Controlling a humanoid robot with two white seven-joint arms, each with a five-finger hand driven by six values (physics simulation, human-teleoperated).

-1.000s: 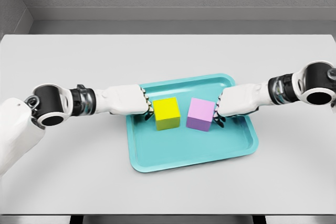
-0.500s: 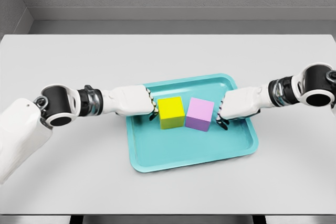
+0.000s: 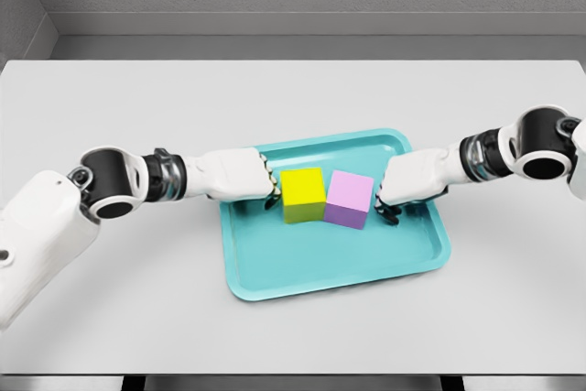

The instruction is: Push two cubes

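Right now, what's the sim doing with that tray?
Each arm is pushing a cube inward on the teal tray. The left robot hand is against the outer face of the yellow cube, and the right robot hand is at the outer side of the purple cube. Both hands have curled fingers and grasp nothing. The two cubes sit side by side near the tray's middle, touching or nearly so.

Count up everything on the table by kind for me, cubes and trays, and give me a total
Cubes: 2, a yellow cube and a purple cube, side by side inside the tray.
Trays: 1, the teal tray.
Total: 3 things on the table.
The left hand and right hand flank the cubes.
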